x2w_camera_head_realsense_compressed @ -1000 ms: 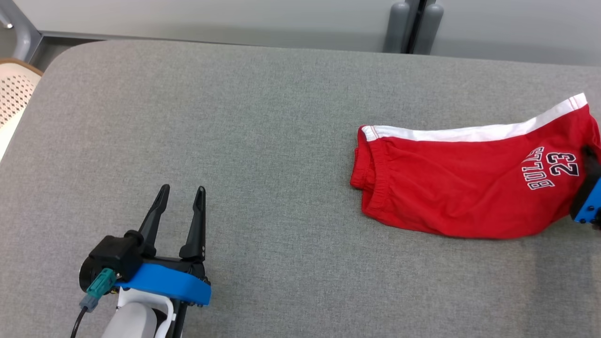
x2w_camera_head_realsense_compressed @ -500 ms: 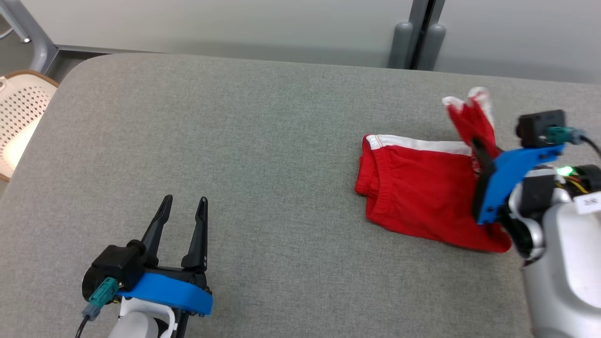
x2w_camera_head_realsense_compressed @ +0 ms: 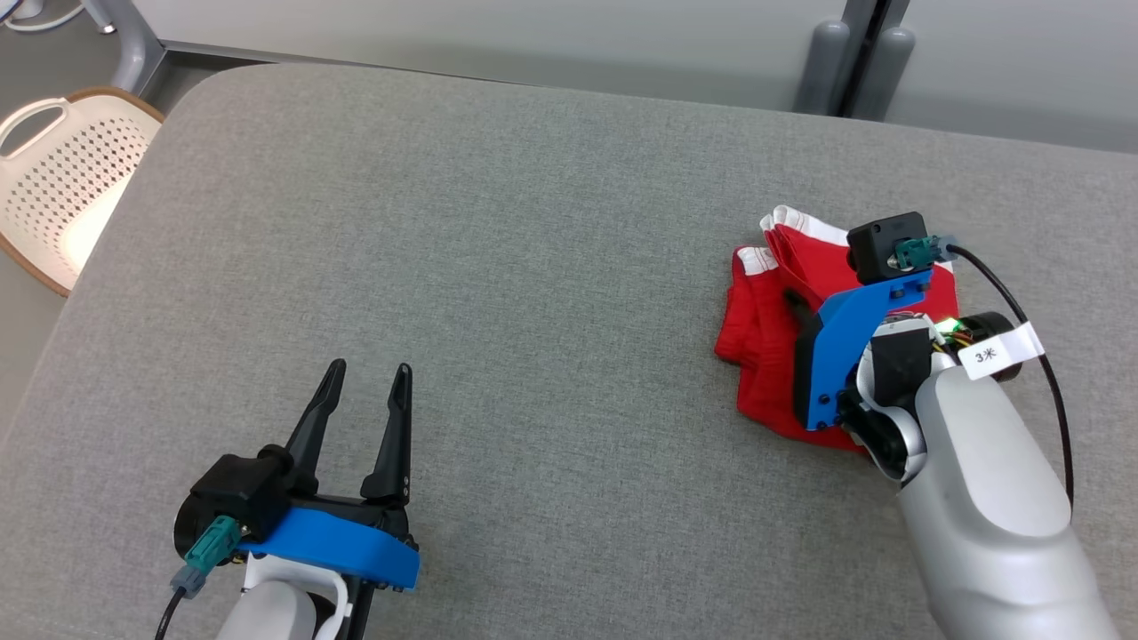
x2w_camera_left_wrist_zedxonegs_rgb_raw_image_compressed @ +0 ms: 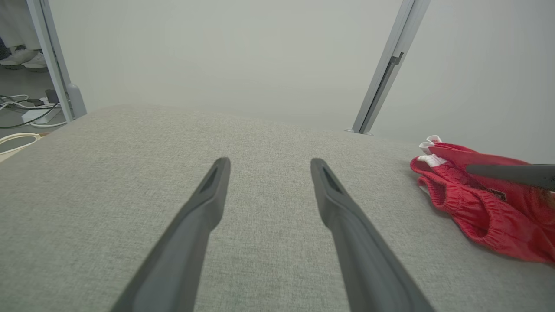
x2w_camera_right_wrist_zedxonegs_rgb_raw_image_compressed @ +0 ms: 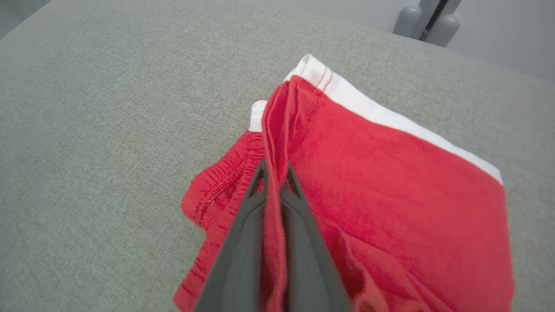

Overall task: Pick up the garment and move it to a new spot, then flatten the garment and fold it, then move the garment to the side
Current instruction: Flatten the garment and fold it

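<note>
Left tool is sitting at the near left, fingers spread wide and gripping nothing, pointing out across the grey surface. Further out on the right, the right tool is clenching a raised fold of the red garment, the rest lying doubled over on the surface's right side. Beyond the far left corner, a cream basket is standing on the floor.
</note>
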